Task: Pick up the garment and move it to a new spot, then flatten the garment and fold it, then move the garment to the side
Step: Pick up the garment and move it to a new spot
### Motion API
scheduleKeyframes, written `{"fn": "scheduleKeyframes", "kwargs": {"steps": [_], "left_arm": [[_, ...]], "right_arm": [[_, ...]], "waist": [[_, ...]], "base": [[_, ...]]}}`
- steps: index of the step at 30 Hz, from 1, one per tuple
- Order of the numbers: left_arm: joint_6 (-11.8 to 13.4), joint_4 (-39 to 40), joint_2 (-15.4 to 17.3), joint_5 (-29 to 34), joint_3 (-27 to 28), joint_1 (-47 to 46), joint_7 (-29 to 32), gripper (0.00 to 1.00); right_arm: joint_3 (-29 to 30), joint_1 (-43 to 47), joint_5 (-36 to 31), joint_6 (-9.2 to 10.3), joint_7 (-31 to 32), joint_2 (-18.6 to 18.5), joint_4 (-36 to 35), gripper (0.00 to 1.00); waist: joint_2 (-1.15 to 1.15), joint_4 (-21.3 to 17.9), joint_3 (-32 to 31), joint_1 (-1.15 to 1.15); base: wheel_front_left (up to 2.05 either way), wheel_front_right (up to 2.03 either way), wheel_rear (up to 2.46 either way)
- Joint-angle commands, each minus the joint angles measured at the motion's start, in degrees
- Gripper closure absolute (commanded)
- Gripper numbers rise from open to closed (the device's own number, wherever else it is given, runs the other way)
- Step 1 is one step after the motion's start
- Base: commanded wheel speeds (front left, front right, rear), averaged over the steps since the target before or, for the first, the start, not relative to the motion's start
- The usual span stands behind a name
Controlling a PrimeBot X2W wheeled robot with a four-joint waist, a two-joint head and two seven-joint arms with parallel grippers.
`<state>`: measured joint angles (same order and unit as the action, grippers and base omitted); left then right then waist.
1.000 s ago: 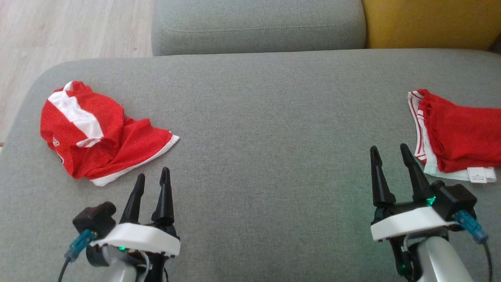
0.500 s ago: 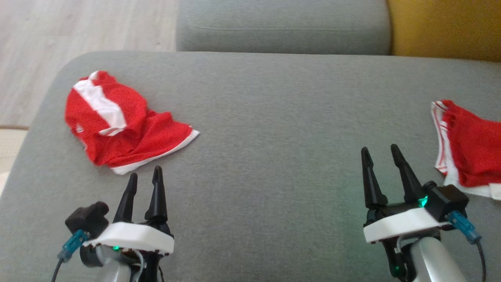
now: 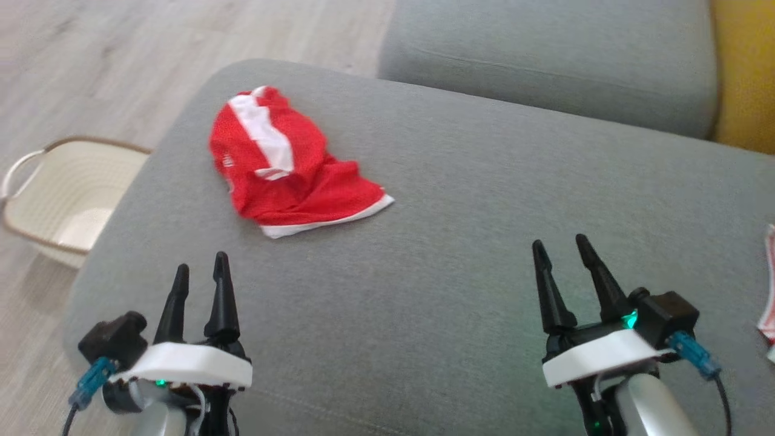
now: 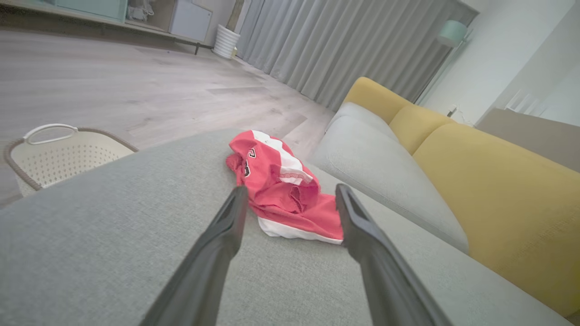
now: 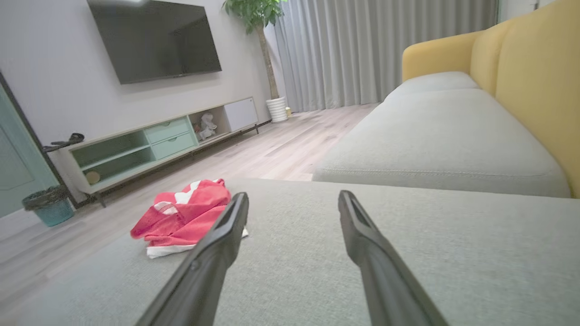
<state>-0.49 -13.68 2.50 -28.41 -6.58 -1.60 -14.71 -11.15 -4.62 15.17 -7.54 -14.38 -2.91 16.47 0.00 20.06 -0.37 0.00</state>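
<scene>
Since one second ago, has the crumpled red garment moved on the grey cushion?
No. The red garment keeps its spot by the grey cushion's far left corner; the head view itself has swung left, bringing a basket into sight.

A wide grey seat cushion (image 3: 460, 254) carries 2 pieces of cloth. The red garment (image 3: 284, 169) with white bands lies crumpled on it, bunched rather than flat, near the cushion's rounded corner. Well to the right of the garment, a sliver of red-and-white cloth (image 3: 768, 284) rests on the same cushion; the frame cuts it off, so it may be a second garment. Left of the garment, a pale basket (image 3: 60, 206) stands on the wooden floor (image 3: 91, 60).
</scene>
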Motion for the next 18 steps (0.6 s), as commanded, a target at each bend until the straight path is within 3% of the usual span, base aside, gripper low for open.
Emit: {"fn": "scheduleKeyframes", "kwargs": {"steps": [1,9,18], "left_arm": [[0.05,2.12,0.38,0.58,1.73,-1.34,-0.29,0.00],[0.52,2.85,0.38,0.19,2.20,-0.33,-0.29,0.00],[0.96,3.04,0.38,1.62,2.48,-0.49,-0.29,0.00]], "right_arm": [[-1.58,-0.93,0.26,0.05,-0.62,0.03,-1.52,0.00],[-1.99,-0.64,0.23,0.05,-0.62,0.03,-1.33,0.00],[-2.39,-1.25,0.66,0.05,-0.62,0.03,-0.87,0.00]], "waist": [[0.00,2.42,-0.40,0.00],[0.00,7.29,-0.27,0.00],[0.00,7.79,0.55,0.00]], "base": [[0.00,0.00,0.00],[0.00,0.00,0.00],[0.00,0.00,0.00]]}}
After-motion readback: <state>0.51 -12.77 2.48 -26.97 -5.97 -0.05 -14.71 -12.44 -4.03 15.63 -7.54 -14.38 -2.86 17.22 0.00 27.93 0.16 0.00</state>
